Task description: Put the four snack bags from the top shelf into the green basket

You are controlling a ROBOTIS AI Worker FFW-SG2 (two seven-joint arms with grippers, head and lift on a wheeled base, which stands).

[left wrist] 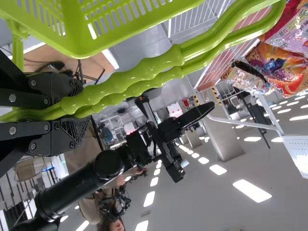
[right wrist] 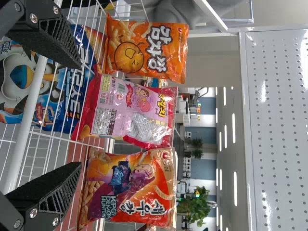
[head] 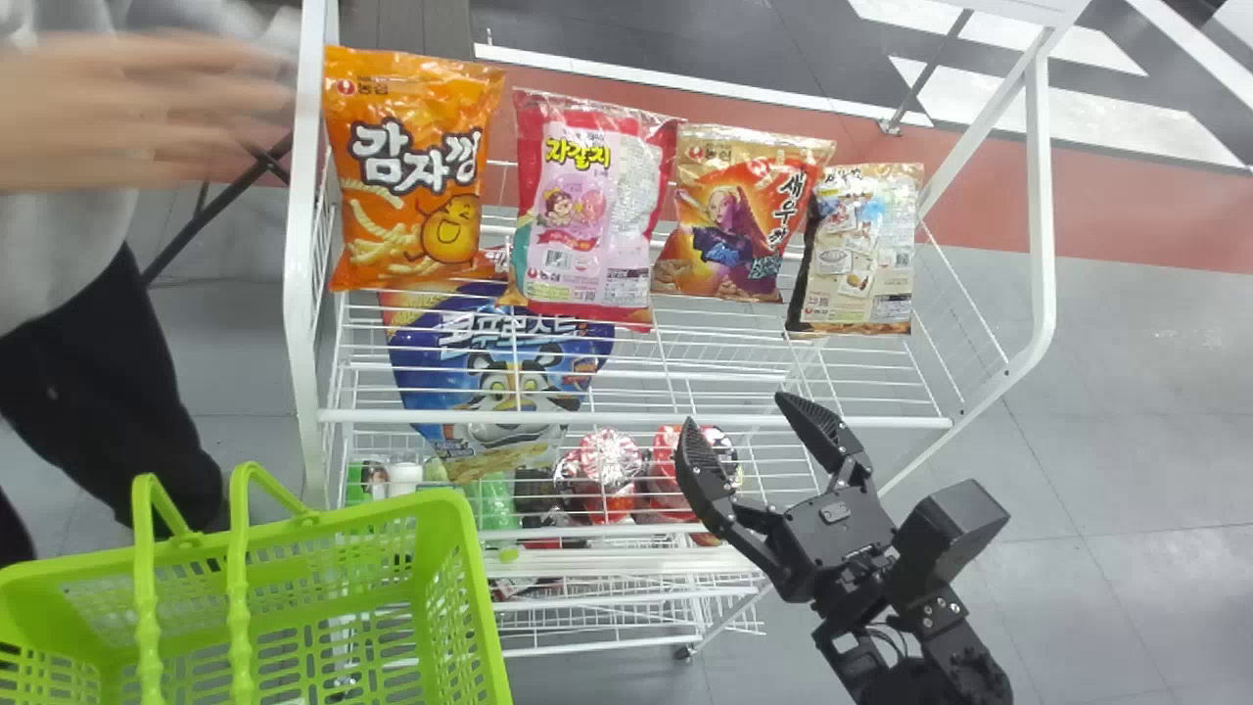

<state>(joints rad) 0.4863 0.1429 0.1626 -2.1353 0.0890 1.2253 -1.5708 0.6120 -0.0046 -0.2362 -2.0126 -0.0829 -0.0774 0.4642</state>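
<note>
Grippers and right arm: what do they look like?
The right gripper is black, with tapered fingers, ribbed inner pads and silver screws; the left gripper is black, with textured pads and silver screws. The right arm is black, with thin cables near the wrist.

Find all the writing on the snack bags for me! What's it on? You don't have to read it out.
Orange bag: big white Korean letters.
Pink bag: yellow Korean letters; its smallest print is too small to read.
Red-orange bag: Korean letters.
Beige bag: print too small to read.
Blue bag, lower down: pale Korean letters.
</note>
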